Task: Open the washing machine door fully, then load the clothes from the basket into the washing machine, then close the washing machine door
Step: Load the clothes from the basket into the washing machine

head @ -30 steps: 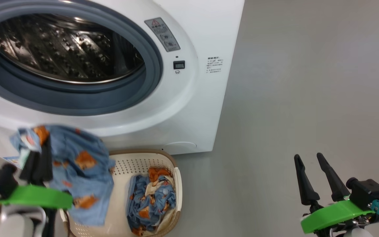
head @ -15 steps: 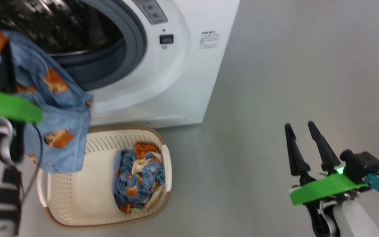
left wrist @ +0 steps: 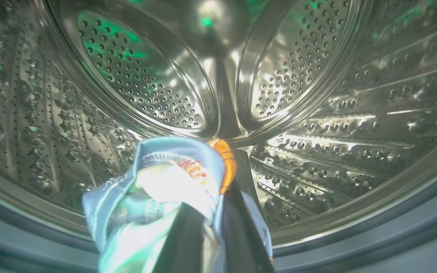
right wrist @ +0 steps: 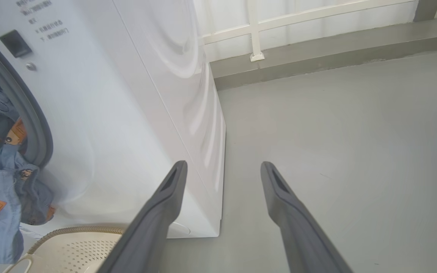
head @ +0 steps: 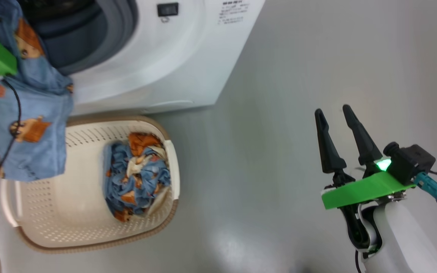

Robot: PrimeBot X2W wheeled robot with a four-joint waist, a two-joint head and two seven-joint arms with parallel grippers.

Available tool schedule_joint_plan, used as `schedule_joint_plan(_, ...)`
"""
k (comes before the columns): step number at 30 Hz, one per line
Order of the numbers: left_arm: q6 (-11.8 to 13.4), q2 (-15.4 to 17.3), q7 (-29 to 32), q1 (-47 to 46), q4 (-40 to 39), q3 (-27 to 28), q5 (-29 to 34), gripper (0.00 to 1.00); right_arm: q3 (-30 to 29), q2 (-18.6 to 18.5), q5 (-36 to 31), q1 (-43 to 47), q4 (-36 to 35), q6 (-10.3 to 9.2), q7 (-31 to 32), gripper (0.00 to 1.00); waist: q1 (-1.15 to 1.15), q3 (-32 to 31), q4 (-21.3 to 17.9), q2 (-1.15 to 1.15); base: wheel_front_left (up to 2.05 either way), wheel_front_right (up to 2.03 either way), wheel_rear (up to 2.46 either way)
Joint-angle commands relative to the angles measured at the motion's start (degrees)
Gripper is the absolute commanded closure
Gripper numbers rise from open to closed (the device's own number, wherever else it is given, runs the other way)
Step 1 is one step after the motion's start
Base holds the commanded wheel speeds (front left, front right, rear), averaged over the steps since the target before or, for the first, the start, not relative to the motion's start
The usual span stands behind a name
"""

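The washing machine (head: pixel 157 68) stands at the upper left of the head view, its right front corner meeting bare grey floor (head: pixel 298 76). That floor runs open to the right and towards the robot. In the right wrist view it ends at a low grey kerb under a white rail (right wrist: pixel 254 34).

The basket (head: pixel 89 242) sits on the floor in front of the machine, its far brown rim just beside the machine's bottom edge.

The left pincer (left wrist: pixel 218 212) is closed on a blue garment (head: pixel 32 136) with orange patches. In the left wrist view its fingers sit at the lower lip of the grey gasket (left wrist: pixel 355 242), pointing into the steel drum (left wrist: pixel 317 113). The fabric is bunched over the fingertips. In the head view the rest of the garment hangs out of the opening, down the white front and over the basket's far left corner.

The right pincer (head: pixel 332 109) has its two dark fingers spread wide and holds nothing. It hangs over bare floor to the right of the machine's corner, well apart from the basket.

There is one machine, one basket and two pincers. One garment is in the grip. The clothes (head: pixel 137 178) left in the basket form one crumpled heap against its right wall, and I cannot tell how many pieces are in it.
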Motion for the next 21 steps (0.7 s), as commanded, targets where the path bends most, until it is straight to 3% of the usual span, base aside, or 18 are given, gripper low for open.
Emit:
schedule_joint_plan(1,-0.36,3.13,-0.14,-1.89,-0.21,0.34,0.75,1.00,1.21,0.24,-0.06,-0.47,-1.49,0.32,-0.47,0.00,-0.01,2.93,-1.98,0.00,0.00,0.00,0.00)
schedule_joint_plan(14,-0.80,6.36,-2.63,-13.79,9.26,-3.06,1.75,1.00,3.55,0.37,2.86,-2.26,-2.32,0.32,-0.47,0.00,-0.01,7.48,-5.49,0.00,0.00,0.00,0.00)
schedule_joint_plan(18,-0.84,7.15,-4.08,-16.06,7.26,-3.48,2.06,1.00,3.67,0.37,3.26,-2.38,-2.52,0.32,-0.47,0.00,-0.01,8.18,-6.05,0.00,0.00,0.00,0.00)
schedule_joint_plan(21,-0.85,8.00,-4.28,-16.88,1.22,-3.39,2.86,1.00,3.75,0.37,3.56,-2.56,-2.86,0.32,-0.47,0.00,-0.01,8.85,-6.28,0.00,0.00,0.00,0.00)
